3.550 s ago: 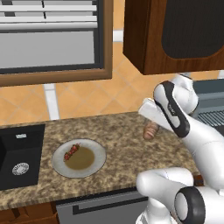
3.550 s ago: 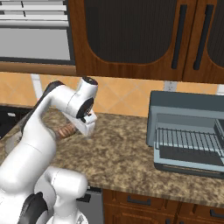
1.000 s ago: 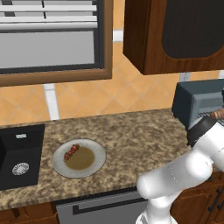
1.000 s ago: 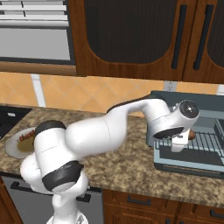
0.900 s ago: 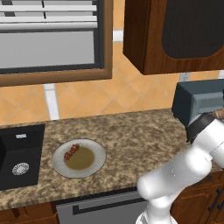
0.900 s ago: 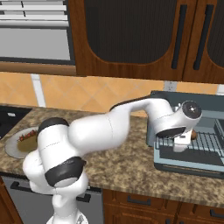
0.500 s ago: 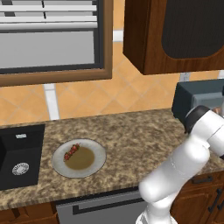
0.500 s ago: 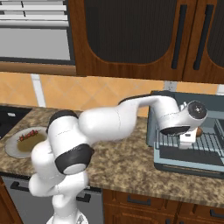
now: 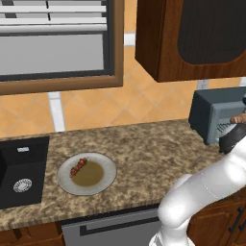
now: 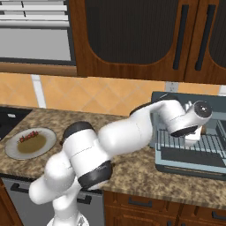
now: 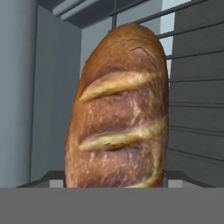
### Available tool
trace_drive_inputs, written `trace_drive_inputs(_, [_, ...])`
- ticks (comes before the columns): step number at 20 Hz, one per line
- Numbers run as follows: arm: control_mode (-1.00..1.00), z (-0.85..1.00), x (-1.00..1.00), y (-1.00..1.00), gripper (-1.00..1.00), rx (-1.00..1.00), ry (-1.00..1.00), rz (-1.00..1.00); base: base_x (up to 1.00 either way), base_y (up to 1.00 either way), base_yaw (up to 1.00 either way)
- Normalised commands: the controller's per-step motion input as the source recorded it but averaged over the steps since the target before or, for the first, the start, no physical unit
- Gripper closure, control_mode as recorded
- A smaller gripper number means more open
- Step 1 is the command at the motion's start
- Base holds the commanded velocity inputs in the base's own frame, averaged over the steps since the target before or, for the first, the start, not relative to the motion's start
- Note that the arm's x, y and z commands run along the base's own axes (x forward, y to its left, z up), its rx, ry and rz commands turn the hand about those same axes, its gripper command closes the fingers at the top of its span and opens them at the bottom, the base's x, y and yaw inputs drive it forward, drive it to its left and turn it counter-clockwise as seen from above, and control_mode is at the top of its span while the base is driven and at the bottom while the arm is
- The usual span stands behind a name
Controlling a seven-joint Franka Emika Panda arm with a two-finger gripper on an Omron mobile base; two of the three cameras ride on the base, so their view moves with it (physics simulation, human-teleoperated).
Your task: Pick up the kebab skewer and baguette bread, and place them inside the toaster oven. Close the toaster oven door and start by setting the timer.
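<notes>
The boxy dark blue-grey toaster oven [image 10: 185,145] stands on the speckled brown granite counter [image 10: 137,170], with its grey front door [image 10: 192,167] folded down flat and its wire rack [image 10: 185,145] showing inside. The white arm reaches from the base across the counter into the oven's mouth, its gripper [image 10: 197,132] just above the rack near the right side of the opening. The small orange-tan baguette bread [image 11: 118,109], scored with pale slashes across its crust, sits directly in front of the hand camera with the bars of the rack and the grey inner wall of the oven behind it. In the left base view one tan end of the loaf [image 9: 239,118] sticks out beside the dark wrist, right at the oven's front. The finger tips themselves are hidden; the loaf lies between them, so the jaws appear clamped on it, though the contact cannot be seen.

Well to the left of the oven, the round grey plate [image 9: 103,166] rests on the counter beside the black sink [image 9: 19,175]. The short kebab skewer [image 9: 79,166] with dark red chunks lies on the plate's left part.
</notes>
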Motion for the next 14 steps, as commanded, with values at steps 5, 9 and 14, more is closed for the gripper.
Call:
trace_drive_inputs(5, [-1.00,-0.25,0.18,-0.04,1.00,0.00,-0.01,0.00,0.00,0.00,0.00])
trace_drive_inputs(9, [-1.00,-0.26,0.26,0.00,1.00,0.00,-0.02,0.00,0.00,0.00,0.00])
trace_drive_inputs(14, [-1.00,-0.23,0.34,-0.01,1.00,0.00,-0.05,0.00,0.00,0.00,0.00])
